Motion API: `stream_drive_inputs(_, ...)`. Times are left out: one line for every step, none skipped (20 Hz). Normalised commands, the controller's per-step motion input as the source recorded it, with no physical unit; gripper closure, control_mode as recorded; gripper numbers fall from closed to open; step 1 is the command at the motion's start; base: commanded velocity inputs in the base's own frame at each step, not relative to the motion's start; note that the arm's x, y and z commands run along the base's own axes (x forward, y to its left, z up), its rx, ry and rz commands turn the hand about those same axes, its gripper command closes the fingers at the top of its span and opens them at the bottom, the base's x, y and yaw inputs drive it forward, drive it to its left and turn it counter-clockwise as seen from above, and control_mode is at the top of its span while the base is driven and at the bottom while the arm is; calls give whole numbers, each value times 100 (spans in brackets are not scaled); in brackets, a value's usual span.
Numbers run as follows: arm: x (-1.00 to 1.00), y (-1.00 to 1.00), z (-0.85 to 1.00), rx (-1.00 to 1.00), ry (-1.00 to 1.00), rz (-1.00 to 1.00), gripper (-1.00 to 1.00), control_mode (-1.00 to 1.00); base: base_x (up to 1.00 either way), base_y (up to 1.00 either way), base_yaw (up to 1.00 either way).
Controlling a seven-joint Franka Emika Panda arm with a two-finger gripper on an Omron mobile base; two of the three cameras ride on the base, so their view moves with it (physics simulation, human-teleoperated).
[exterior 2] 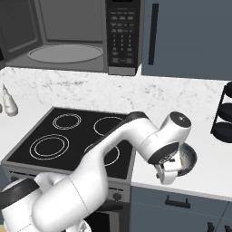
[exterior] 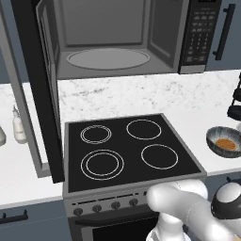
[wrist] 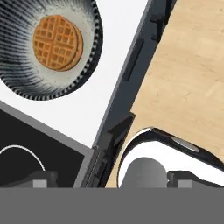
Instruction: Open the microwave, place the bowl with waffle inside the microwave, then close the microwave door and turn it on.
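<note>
Microwave (exterior: 117,42) hung over the stovetop (exterior: 129,150) with its door (exterior: 40,94) swung wide to the left, seen nearly edge-on in the left base view, top cut off by the frame. Cavity open, turntable (exterior: 108,59) bare, button panel (exterior: 200,35) on the right, digits too small to read. Bowl (exterior: 224,141) sat upright, mouth up, on the white bench (exterior: 212,101) just right of the stovetop, its right edge clipped by the frame in the left base view. In the right base view the bowl (exterior 2: 186,159) was partly hidden behind the arm's wrist, its right part showing. Waffle (wrist: 57,42) lay flat in the bowl's middle, round, so no long axis to tell; grid face up. Hand view cut off the bowl's (wrist: 65,83) top and left. Jaws stood wide apart, holding nothing; gripper (wrist: 111,180) showed only as two dim tips at the bottom of the hand view, well apart from the bowl and over the stovetop and the robot's own white base. A bottle (exterior: 19,126) stood on the bench left of the door, and a black rack (exterior 2: 225,115) at far right was cut off by the frame.
</note>
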Motion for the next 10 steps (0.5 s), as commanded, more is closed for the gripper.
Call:
stream_drive_inputs(22,-54,-34,0,12,-28,-100,-100,0,0,0)
stream_drive_inputs(32,-49,-41,0,9,-28,-100,-100,0,0,0)
stream_drive_inputs(38,-45,-41,0,9,-28,-100,-100,0,0,0)
stream_drive_inputs(36,-38,-34,0,9,-26,-100,-100,0,0,0)
stream_drive_inputs(41,-19,-24,0,5,-21,-100,-100,0,0,0)
stream_drive_inputs(44,-9,-23,0,3,-16,-100,-100,0,0,0)
stream_drive_inputs(45,-7,-24,0,2,-15,-100,-100,0,0,0)
stream_drive_inputs(50,-9,-28,0,2,-13,-100,-100,0,0,0)
stream_drive_inputs(53,-16,-29,0,1,-13,-100,-100,0,0,0)
stream_drive_inputs(46,-17,-31,0,0,-11,-100,-100,0,0,0)
